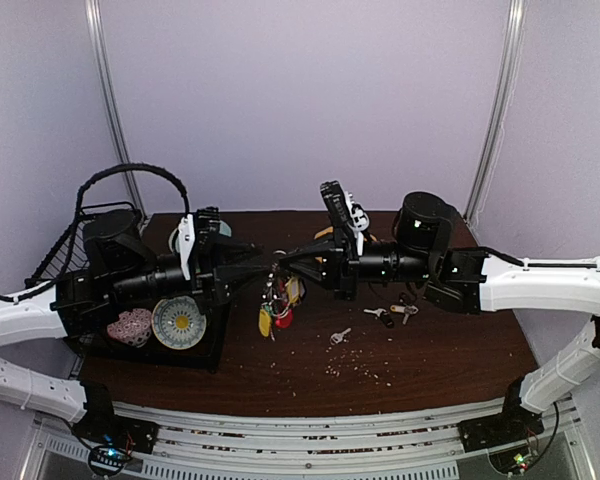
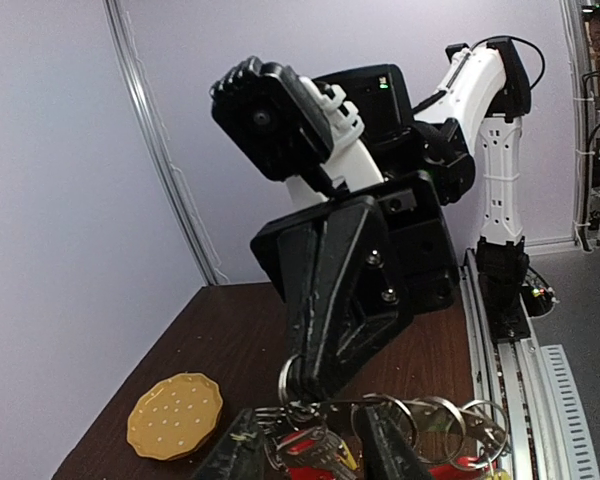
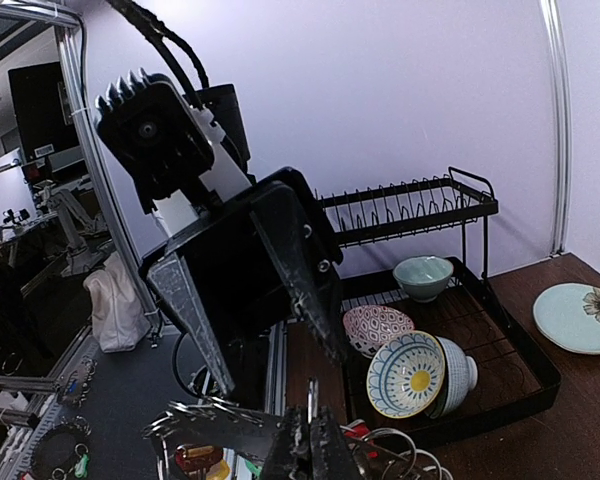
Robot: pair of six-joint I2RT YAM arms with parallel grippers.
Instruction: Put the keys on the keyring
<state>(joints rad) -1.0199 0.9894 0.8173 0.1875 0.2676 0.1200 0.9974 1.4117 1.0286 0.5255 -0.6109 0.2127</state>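
The keyring (image 1: 277, 300) hangs between both gripper tips above the table's middle, with red and yellow tags dangling. My left gripper (image 1: 263, 270) is open; in the left wrist view (image 2: 310, 455) the keyring's (image 2: 430, 420) wire and rings run across between its spread fingers. My right gripper (image 1: 283, 262) is shut on a small silver ring of the keyring, seen from the left wrist (image 2: 302, 385) and edge-on in its own view (image 3: 310, 445). The left gripper (image 3: 275, 375) stands spread just ahead of it. Three loose keys (image 1: 340, 336), (image 1: 385, 316), (image 1: 407, 310) lie on the table under the right arm.
A black dish rack (image 1: 100, 335) with bowls (image 3: 410, 375) stands at the left. A pale green plate (image 3: 580, 315) lies behind it. A yellow disc-shaped plate (image 2: 175, 415) lies near the back. Crumbs (image 1: 365, 365) are scattered at the front middle.
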